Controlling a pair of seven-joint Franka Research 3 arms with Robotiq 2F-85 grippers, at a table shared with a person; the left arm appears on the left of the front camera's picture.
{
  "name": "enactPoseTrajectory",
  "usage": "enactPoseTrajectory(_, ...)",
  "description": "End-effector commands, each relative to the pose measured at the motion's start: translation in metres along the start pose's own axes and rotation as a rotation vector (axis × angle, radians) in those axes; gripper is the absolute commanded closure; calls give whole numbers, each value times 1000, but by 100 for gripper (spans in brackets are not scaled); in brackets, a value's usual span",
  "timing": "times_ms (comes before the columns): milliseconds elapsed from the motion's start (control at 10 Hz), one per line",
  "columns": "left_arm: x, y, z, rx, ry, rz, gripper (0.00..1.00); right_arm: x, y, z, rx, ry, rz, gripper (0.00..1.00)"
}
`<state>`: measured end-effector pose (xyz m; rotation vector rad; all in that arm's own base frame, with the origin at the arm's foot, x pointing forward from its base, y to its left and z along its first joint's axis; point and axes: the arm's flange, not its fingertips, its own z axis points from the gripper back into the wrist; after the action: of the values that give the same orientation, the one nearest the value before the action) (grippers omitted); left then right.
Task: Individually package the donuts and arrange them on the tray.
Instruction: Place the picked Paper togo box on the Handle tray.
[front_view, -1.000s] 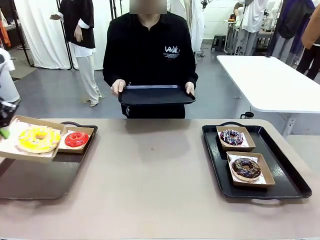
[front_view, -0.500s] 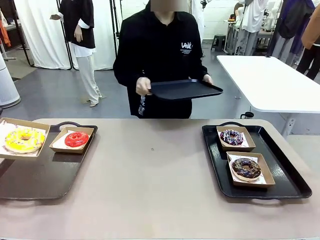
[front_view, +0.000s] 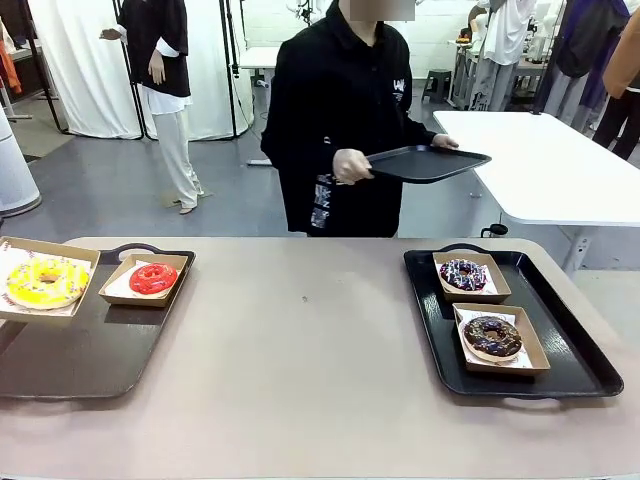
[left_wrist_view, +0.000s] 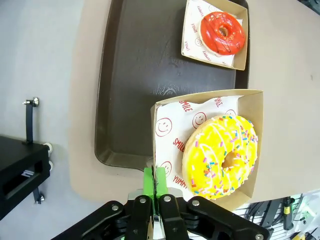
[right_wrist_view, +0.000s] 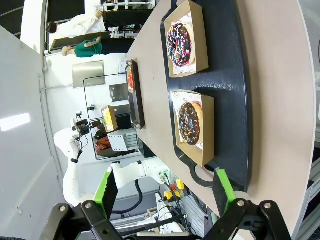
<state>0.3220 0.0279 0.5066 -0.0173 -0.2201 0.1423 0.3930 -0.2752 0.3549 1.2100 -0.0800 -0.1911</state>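
Four glossy donuts (front_view: 153, 277) sit boxed; left jaws grip yellow's box (left_wrist_view: 165, 125), right released.

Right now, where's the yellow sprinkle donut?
In the front view the yellow donut sits in its cardboard box at the far left, held above the left tray, beside the red donut.

A: Counted four ring donuts: glossy red (front_view: 153, 277), yellow sprinkled (front_view: 46, 282), dark chocolate (front_view: 493, 336), dark with white-purple sprinkles (front_view: 463, 274).

B: Also four paper-lined cardboard boxes (front_view: 497, 364), three black plastic trays (front_view: 585, 363).
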Motion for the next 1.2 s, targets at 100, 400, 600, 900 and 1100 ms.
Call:
enactPoseTrajectory(100, -1, -2, 1, 1, 0, 21, 99, 0, 1, 0, 7, 5, 1, 0)
enactPoseTrajectory(400, 19, 14, -31, -21, 55, -50, 99, 0, 1, 0, 7, 5, 1, 0)
enactPoseTrajectory(600, 26, 18, -58, -21, 81, -76, 99, 0, 1, 0, 7, 5, 1, 0)
enactPoseTrajectory(900, 30, 18, -96, 7, 93, -113, 99, 0, 1, 0, 7, 5, 1, 0)
enactPoseTrajectory(1100, 31, 19, -120, 33, 78, -125, 99, 0, 1, 0, 7, 5, 1, 0)
